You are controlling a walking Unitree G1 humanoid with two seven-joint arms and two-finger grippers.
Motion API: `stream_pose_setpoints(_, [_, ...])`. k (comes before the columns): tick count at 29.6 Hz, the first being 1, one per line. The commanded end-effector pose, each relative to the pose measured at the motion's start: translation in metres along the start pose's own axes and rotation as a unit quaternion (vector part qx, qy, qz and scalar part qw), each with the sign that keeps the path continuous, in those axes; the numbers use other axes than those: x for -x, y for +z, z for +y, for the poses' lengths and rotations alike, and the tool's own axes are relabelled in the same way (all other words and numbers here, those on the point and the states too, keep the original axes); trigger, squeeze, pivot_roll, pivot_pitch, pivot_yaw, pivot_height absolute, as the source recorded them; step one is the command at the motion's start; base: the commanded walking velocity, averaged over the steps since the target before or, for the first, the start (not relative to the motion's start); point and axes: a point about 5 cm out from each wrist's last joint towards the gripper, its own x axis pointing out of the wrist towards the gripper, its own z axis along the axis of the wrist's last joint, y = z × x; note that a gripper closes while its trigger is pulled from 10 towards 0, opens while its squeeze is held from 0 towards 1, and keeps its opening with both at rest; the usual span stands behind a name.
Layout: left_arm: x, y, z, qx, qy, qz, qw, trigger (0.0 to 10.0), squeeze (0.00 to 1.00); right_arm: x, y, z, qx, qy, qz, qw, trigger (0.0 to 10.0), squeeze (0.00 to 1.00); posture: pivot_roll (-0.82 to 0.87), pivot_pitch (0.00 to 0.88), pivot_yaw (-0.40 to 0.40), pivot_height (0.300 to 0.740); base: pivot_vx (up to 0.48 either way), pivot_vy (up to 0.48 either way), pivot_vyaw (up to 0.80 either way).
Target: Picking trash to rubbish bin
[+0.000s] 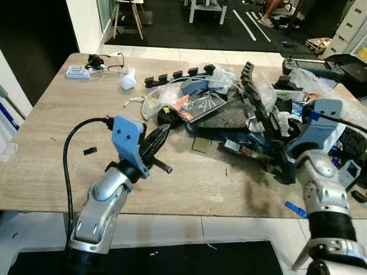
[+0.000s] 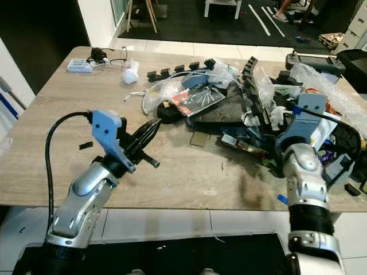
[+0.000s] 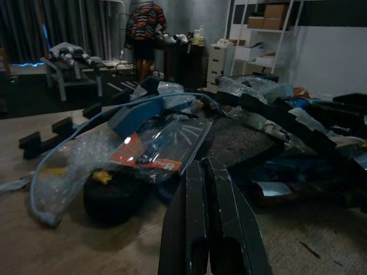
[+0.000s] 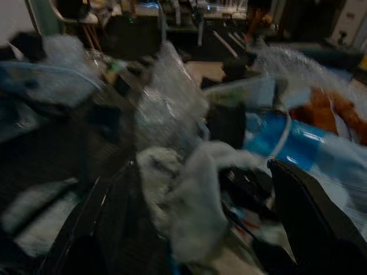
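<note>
On the far left of the wooden desk (image 1: pixel 51 143) lie a small white box (image 1: pixel 77 71), a pair of glasses (image 1: pixel 113 62) and a white bulb-shaped object (image 1: pixel 128 80), well apart from the rest. The left end effector (image 1: pixel 158 137) hovers well above the desk's near half, its two black fingers (image 3: pixel 209 217) pressed together with nothing between them, tips pointing at a dark round lump (image 3: pixel 112 195) at the near edge of the trash pile (image 1: pixel 241 114). Just behind that lump lies a clear bubble-wrap bag (image 1: pixel 157 98) with a red-and-white packet (image 1: pixel 192 106) beside it and a pale blue cable (image 3: pixel 86 123) looped over it. A row of black foam blocks (image 1: pixel 178 75) sits at the pile's far edge, and a dark grey foam slab (image 1: pixel 229 117) fills its middle, beside a long toothed black strip (image 1: pixel 255 94). Further right, the right end effector (image 4: pixel 195 212) reaches forward over the heap, its fingers spread wide on either side of crumpled white paper (image 4: pixel 192 189) without closing on it; blue plastic (image 4: pixel 287 140) and more bubble wrap (image 4: pixel 166 97) lie just beyond, though that wrist view is blurred. A scrap of blue tape (image 1: pixel 296 209) lies at the near desk edge beside the right arm.
</note>
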Motion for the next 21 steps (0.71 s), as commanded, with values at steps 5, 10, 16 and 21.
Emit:
stream_pose_setpoints(5, [0.002,-0.007,0.001,-0.011,0.0,0.031,0.999,10.0,0.0,-0.001,0.008,0.002,-0.019,0.025,-0.021,0.999,10.0,0.0,-0.01,0.156,-0.024,0.74,0.0,0.0,0.0])
stream_pose_setpoints(10, [0.006,-0.01,0.009,-0.017,0.045,0.04,0.998,10.0,0.0,-0.001,0.014,0.02,-0.035,0.065,-0.046,0.996,10.0,0.0,-0.01,0.156,-0.023,0.74,0.0,0.0,0.0])
stream_pose_setpoints(16, [0.01,-0.01,0.015,-0.012,0.074,0.043,0.996,10.0,0.0,0.0,0.016,0.031,-0.035,0.082,-0.052,0.995,10.0,0.0,0.0,0.159,-0.026,0.74,0.0,0.0,0.0])
stream_pose_setpoints(21, [0.011,-0.01,0.018,-0.011,0.09,0.047,0.995,10.0,0.0,0.0,0.017,0.036,-0.032,0.094,-0.054,0.994,10.0,0.0,0.0,0.161,-0.027,0.74,0.0,0.0,0.0])
